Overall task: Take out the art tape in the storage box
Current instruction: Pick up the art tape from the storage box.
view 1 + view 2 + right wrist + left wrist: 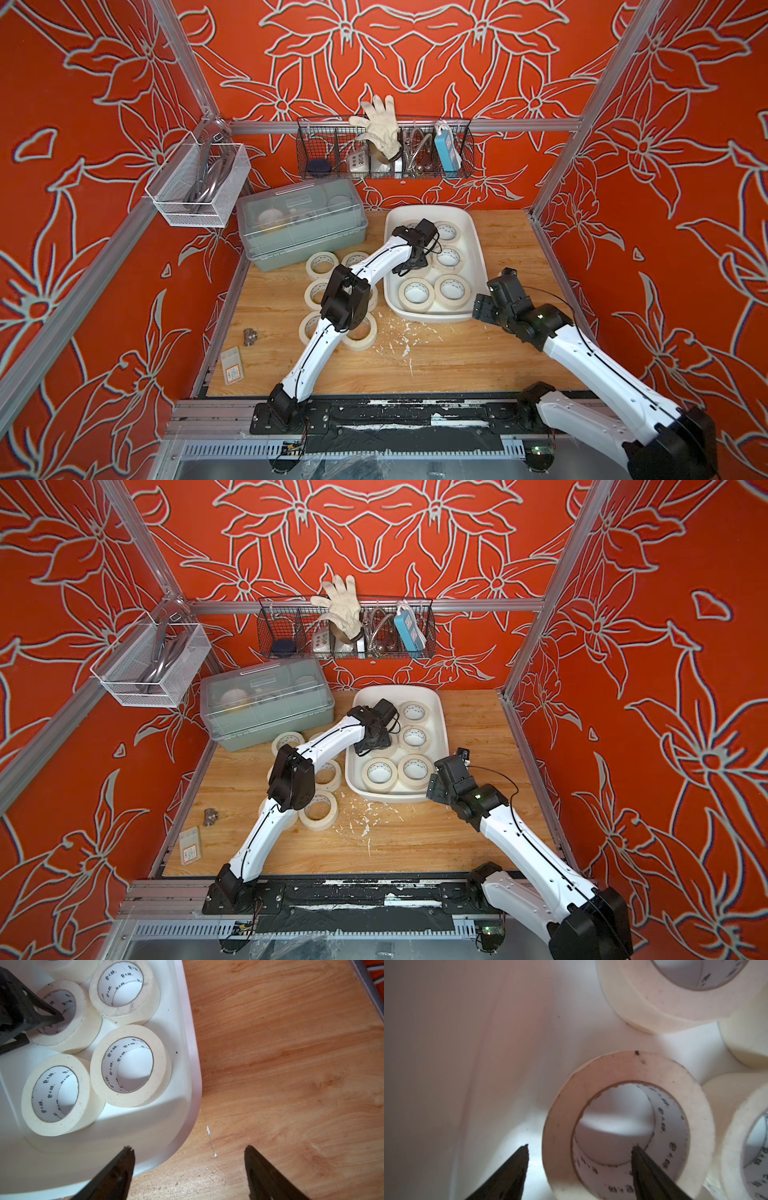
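top views, storage box: white tub point(432, 316) on the wooden surface point(478, 361), toward the back, right of centre.
top views, art tape: four rolls point(453, 289) show whole, others in part, lying flat in the box. Several loose rolls point(322, 264) lie on the surface just left of it, partly under the left arm point(374, 257).
top views, left arm: reaches over the box's left wall, wrist pointing down inside. Its tips are hidden here.
top views, right arm: wrist point(505, 291) sits by the box's near right corner.
top views, other: grey-green lidded box point(299, 224) at back left.
left wrist, left fingers point(512, 1167): wide apart, straddling one roll's wall point(560, 1109), one tip outside it and one in the core. Not clamped on it.
left wrist, neighbours: three more rolls close by.
right wrist, right fingers point(116, 1172): wide apart, empty. One tip is over the box's corner rim point(193, 1064), the other over bare surface.
right wrist, tape: four whole rolls flat in the box, with a left finger dipping into one core point(60, 1016).
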